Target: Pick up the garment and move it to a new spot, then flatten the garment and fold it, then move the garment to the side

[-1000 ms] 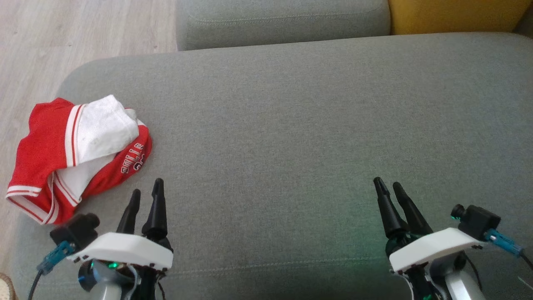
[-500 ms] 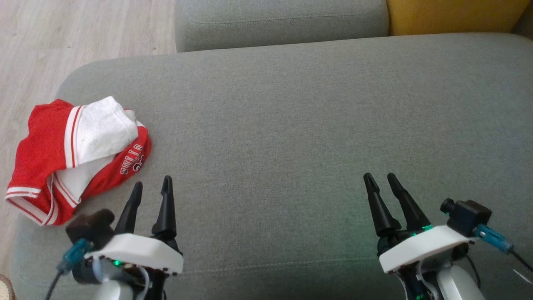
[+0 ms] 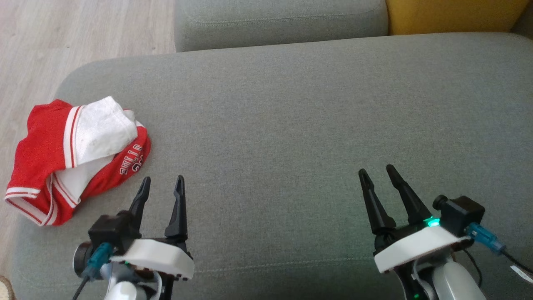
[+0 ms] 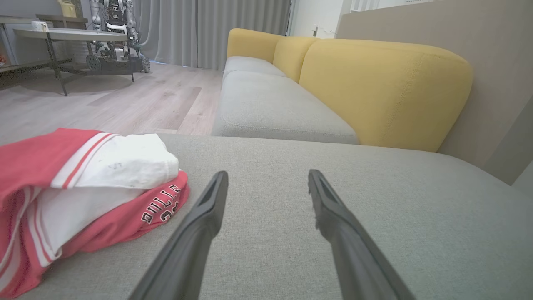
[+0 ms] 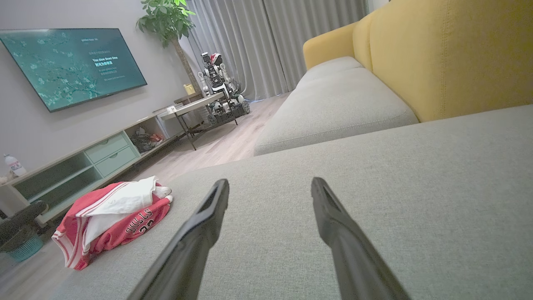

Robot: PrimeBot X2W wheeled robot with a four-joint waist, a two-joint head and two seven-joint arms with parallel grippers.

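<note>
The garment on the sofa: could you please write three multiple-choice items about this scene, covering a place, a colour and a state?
1. Where does the garment lie on the grey cushion?
A. at its left edge
B. in its middle
C. at its right edge
2. What colours is the garment?
A. blue and yellow
B. red and white
C. all black
3. How are the left gripper and the right gripper?
A. both shut on the garment
B. one open, one shut
C. both open, holding nothing
Answers: 1 A, it is crumpled at the cushion's left edge; 2 B, red cloth with white panels and stripes; 3 C, both stand spread over bare cushion.
</note>
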